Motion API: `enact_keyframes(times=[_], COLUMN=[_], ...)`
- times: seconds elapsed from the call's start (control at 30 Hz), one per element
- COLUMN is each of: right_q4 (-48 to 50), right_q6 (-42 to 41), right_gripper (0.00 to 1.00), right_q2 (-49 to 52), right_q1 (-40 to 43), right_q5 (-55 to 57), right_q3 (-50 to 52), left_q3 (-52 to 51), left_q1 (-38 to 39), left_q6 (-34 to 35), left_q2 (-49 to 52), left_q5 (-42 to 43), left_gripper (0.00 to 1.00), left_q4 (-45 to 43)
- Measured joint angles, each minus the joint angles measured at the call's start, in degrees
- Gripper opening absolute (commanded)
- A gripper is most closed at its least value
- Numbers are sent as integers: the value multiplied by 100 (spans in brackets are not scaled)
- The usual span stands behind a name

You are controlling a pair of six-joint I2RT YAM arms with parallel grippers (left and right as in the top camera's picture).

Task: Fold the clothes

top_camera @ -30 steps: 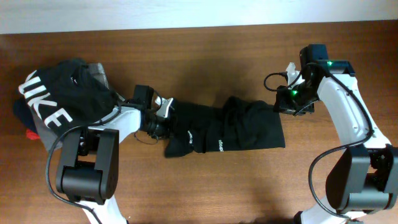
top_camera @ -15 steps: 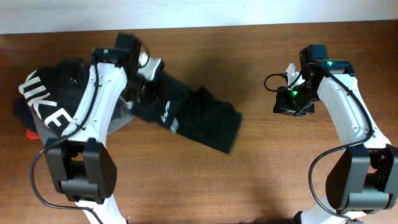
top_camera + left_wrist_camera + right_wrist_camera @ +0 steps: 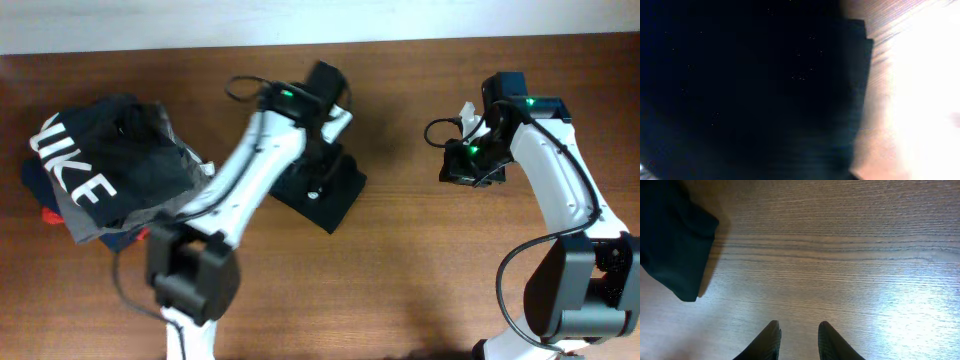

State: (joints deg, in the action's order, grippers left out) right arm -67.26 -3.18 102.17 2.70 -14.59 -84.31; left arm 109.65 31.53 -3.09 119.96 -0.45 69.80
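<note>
The clothes, a plain black T-shirt (image 3: 325,195), lie as a compact folded bundle on the table's middle, with a tiny white mark on top. My left gripper (image 3: 323,137) hangs over the bundle's far end. Its jaws are hidden from above, and the left wrist view is blurred, filled mostly by black cloth (image 3: 740,90). My right gripper (image 3: 797,328) stands open over bare wood, well to the right of the shirt, nothing between its fingers. A corner of the shirt (image 3: 675,245) shows at the upper left of the right wrist view.
A pile of garments (image 3: 100,175) sits at the far left, topped by a black one with big white "NIKE" letters (image 3: 70,165). Bare wooden table (image 3: 420,260) lies between the shirt and the right arm and along the front.
My left arm swung right from beside the pile to the table's middle. The shirt moved with it, going from a long strip to a short bundle. The right arm stayed put.
</note>
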Motion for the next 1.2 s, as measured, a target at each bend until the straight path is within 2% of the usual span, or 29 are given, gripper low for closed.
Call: enact_keyframes(times=[0.03,0.13,0.17,0.27,0.37,0.47,0.5,0.53,0.7,0.8,0.83,0.9,0.97,1.1,1.2], right_q4=[0,0,0,0,0,0,4,2,15,101,140,262,367,590,881], right_q6=[-4,-4,-4,-4,-2,-2,0,0,31,146,195,282,334,409,389], right_gripper=[30,30,30,30,31,34,34,35,35,36,38,40,44,58,62], right_q2=[0,0,0,0,0,0,0,0,0,0,0,0,0,0,0], right_q1=[0,0,0,0,0,0,0,0,0,0,0,-7,-24,-249,-619], right_q5=[0,0,0,0,0,0,0,0,-122,-422,-546,-844,-1075,-1333,-1405], right_q3=[0,0,0,0,0,0,0,0,0,0,0,0,0,0,0], left_q3=[0,-2,-2,-2,229,737,988,1172,1810,1840,1840,1821,1766,1333,841], left_q1=[66,227,273,380,439,417,393,365,24,-332,-472,-756,-1032,-1425,-1499], left_q6=[-9,-39,-37,-44,-11,22,52,61,72,72,72,70,59,-116,-236], left_q2=[162,623,734,852,852,850,850,837,599,518,518,518,518,518,520], left_q5=[-90,-273,-310,-382,-426,-448,-448,-448,-450,-315,-203,122,525,1410,1895], left_gripper=[49,52,58,66,73,87,97,99,98,89,82,79,80,80,79], left_q4=[-46,-203,-223,-188,245,680,809,909,1126,1161,1172,1152,1102,837,533])
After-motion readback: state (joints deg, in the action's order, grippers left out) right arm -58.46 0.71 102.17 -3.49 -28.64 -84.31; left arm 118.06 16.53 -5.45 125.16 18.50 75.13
